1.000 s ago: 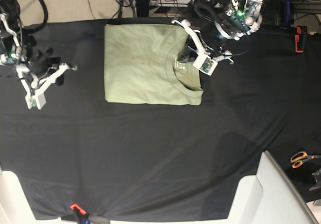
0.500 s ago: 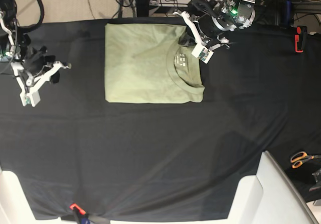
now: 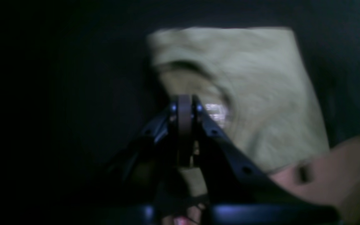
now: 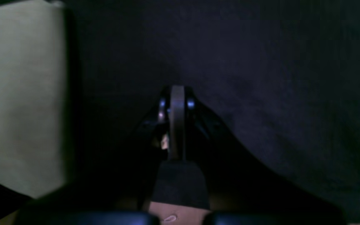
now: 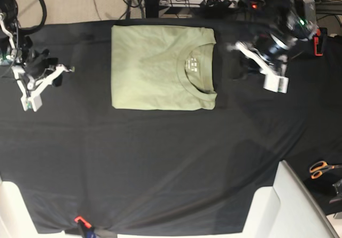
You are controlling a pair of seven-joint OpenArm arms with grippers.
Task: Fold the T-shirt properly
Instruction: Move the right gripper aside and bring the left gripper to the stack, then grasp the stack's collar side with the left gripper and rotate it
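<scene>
T-shirt (image 5: 155,70) lying as a neat folded rectangle, collar up, on the black tabletop (image 5: 160,163), seemingly needing nothing further, with right claw (image 5: 29,103) closed empty well apart and left claw (image 5: 275,83) beside it, empty, closed.

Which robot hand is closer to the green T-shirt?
Left. The left gripper sits just off the T-shirt on its collar side; the right gripper is farther off, past the opposite edge.
</scene>
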